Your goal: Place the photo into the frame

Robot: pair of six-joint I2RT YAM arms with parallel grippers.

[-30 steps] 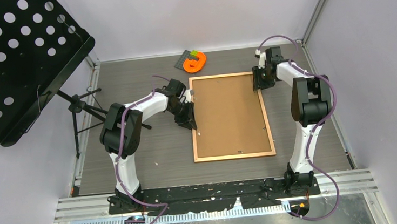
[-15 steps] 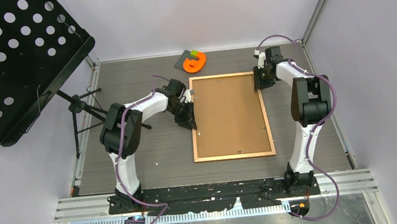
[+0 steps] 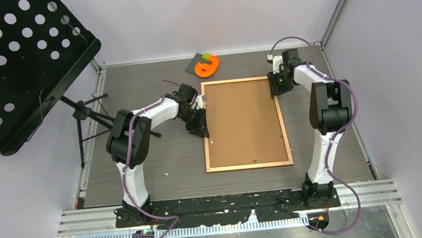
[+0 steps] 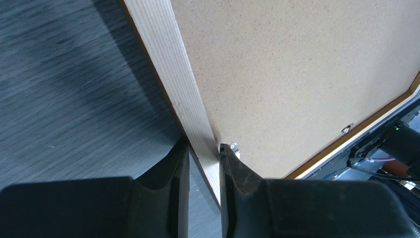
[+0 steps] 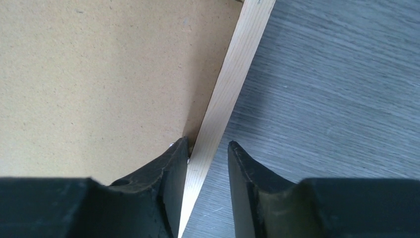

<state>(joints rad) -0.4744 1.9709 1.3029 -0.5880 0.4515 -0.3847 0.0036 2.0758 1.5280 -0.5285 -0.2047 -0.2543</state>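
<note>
The frame [image 3: 249, 166] of light wood lies flat on the grey table, back up, with the brown backing board [image 3: 243, 122] inside it. The photo is not in view. My left gripper [image 3: 202, 130] is at the frame's left rail; in the left wrist view the gripper [image 4: 203, 146] is shut on the rail [image 4: 168, 54], one finger outside and one on the board side, next to a small metal clip [image 4: 233, 147]. My right gripper [image 3: 276, 85] is at the right rail near the far corner; in the right wrist view the gripper [image 5: 208, 146] straddles the rail [image 5: 242, 54], with a gap at the outer finger.
A black perforated music stand [image 3: 19, 61] on a tripod [image 3: 87, 112] stands at the left. An orange object [image 3: 207, 66] with small coloured blocks lies behind the frame. Walls close in on three sides.
My right gripper has turned slightly in place at the rail of the frame. The left arm and the frame have not moved.
</note>
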